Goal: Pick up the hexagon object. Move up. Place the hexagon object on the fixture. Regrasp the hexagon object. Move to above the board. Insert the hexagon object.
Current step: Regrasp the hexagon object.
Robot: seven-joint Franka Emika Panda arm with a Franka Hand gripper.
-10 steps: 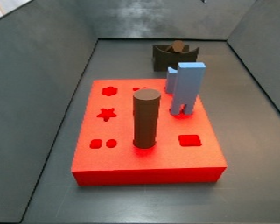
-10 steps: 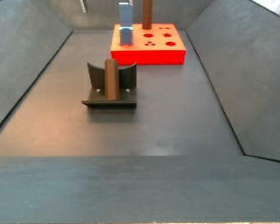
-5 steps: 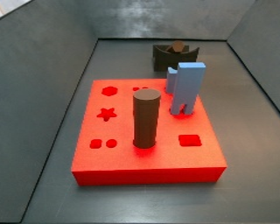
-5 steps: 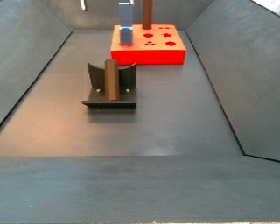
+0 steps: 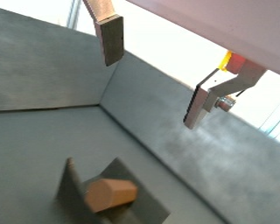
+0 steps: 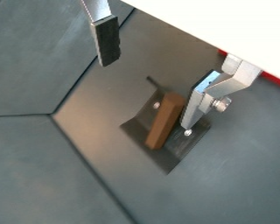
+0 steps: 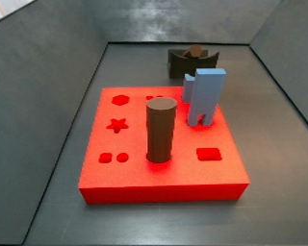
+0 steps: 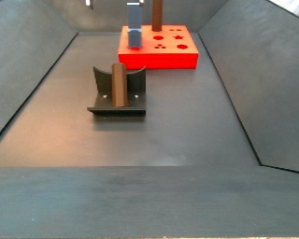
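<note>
The hexagon object is a slim brown rod that lies in the notch of the dark fixture. Its hexagonal end face shows in a wrist view. Both side views show the rod on the fixture, away from the red board with its shaped holes. My gripper hangs open high above the fixture, well clear of the rod. Nothing is between its fingers. Its body does not show in the side views.
On the board stand a thick brown round peg and a light-blue block. Sloped grey walls enclose the dark floor on all sides. The fixture sits behind the board near the back wall.
</note>
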